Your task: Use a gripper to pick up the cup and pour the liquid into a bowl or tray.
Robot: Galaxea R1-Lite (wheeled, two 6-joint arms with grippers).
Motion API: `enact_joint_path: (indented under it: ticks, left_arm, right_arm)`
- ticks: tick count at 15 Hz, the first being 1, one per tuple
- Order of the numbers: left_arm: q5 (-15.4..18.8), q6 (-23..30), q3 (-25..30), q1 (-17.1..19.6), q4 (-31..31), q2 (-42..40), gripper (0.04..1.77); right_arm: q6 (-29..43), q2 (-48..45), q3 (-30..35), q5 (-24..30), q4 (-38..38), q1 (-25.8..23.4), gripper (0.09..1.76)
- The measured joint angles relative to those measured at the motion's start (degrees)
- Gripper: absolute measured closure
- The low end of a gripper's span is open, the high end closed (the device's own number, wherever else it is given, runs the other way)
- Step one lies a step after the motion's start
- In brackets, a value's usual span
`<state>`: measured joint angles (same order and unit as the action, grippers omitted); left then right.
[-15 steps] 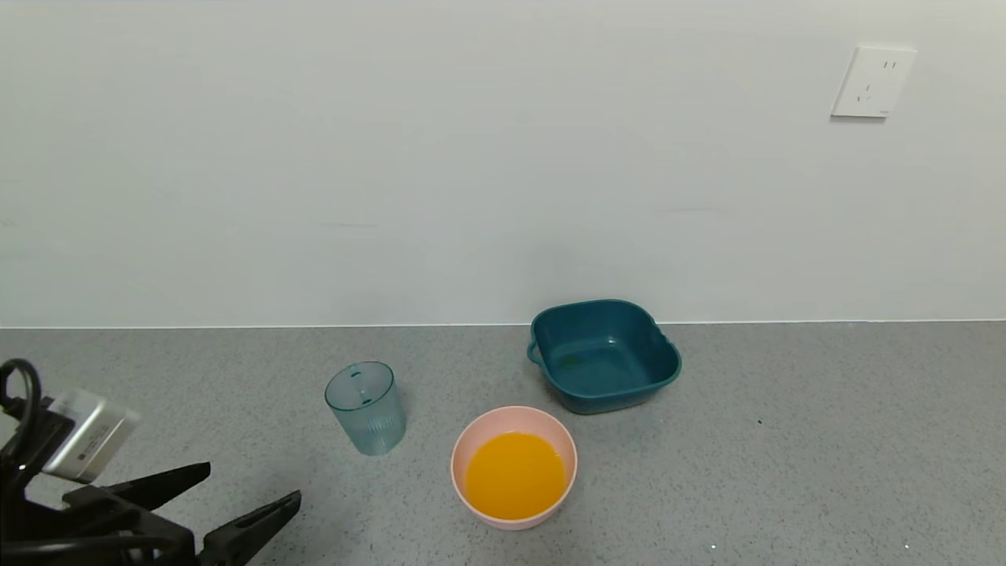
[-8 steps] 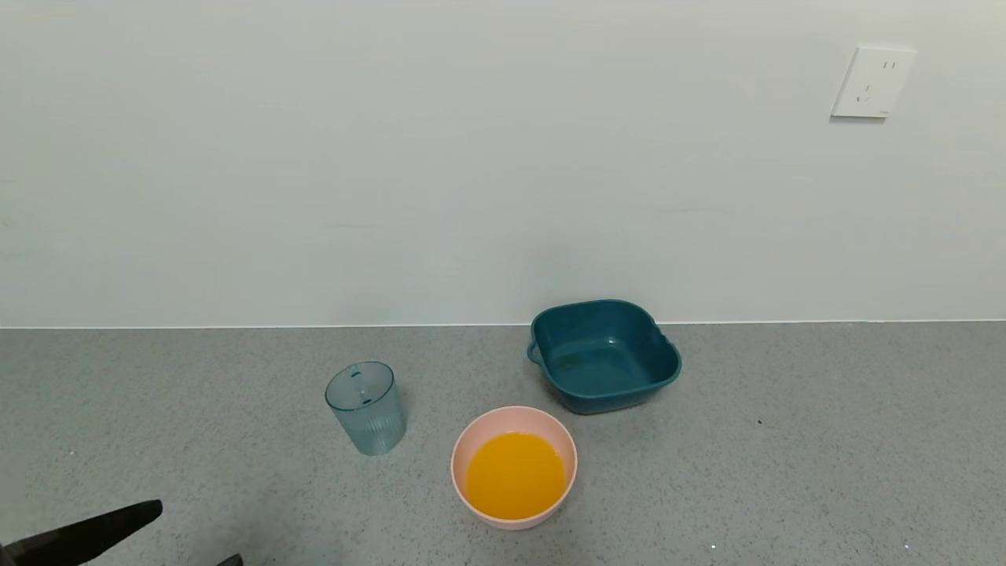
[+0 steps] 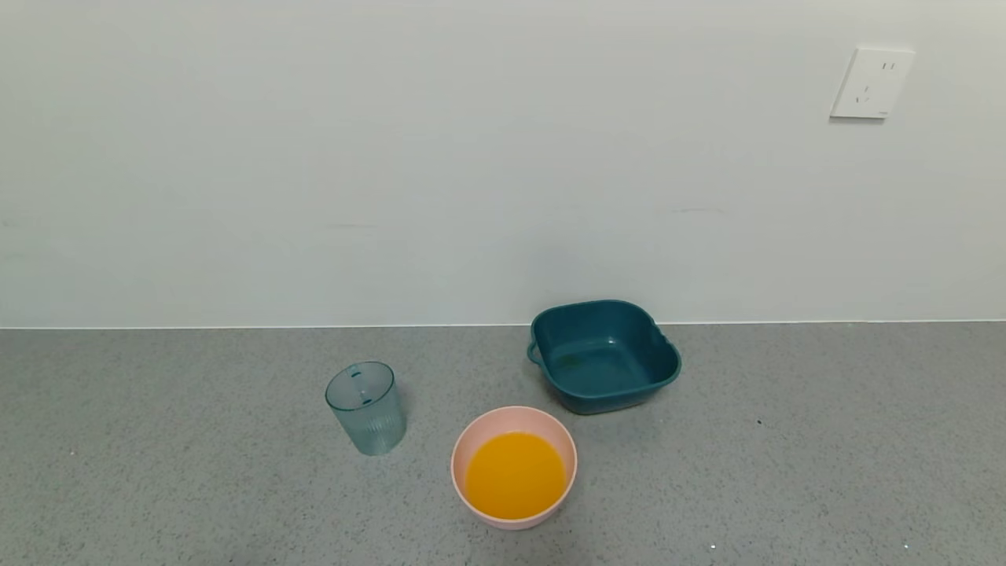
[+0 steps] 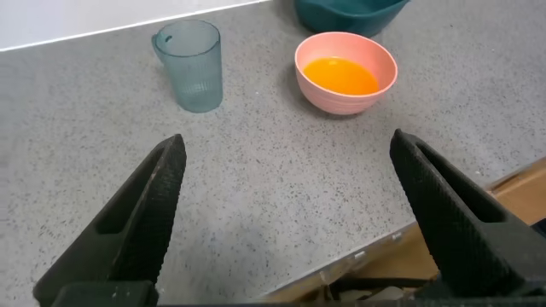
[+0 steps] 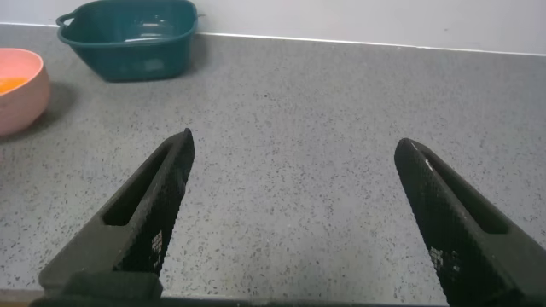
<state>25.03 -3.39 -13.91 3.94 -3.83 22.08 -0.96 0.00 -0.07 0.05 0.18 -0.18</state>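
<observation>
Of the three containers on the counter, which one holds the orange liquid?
The pink bowl, nearest the robot; the cup and teal basin hold none.

The cup (image 3: 366,407) was a clear pale blue-green with fine vertical ribs on its lower half. The bowl (image 3: 479,435), low in the frame's centre, was pale pink, and the liquid (image 3: 515,475) in it was bright orange-yellow. The basin (image 3: 603,355) was dark teal. The counter (image 3: 825,440) was speckled grey, the wall (image 3: 440,157) off-white, and the socket (image 3: 871,82) at upper right was white.
</observation>
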Motion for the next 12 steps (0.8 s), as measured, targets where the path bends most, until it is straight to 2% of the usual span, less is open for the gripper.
enact_joint_path:
  ticks: [5, 8, 12]
  left_arm:
    - [-4.17, 0.41, 3.69, 1.10, 0.11, -6.07, 0.09]
    - [-5.90, 0.41, 4.82, -0.61, 0.13, -7.73, 0.09]
    - [-9.84, 0.34, 5.86, -2.57, -0.28, -11.75, 0.09]
  right_arm:
    - [0.00, 0.00, 0.00, 0.00, 0.00, 0.00, 0.14]
    - [-0.05, 0.00, 0.00, -0.02, 0.00, 0.00, 0.14]
    - [-0.05, 0.00, 0.00, -0.02, 0.00, 0.00, 0.14]
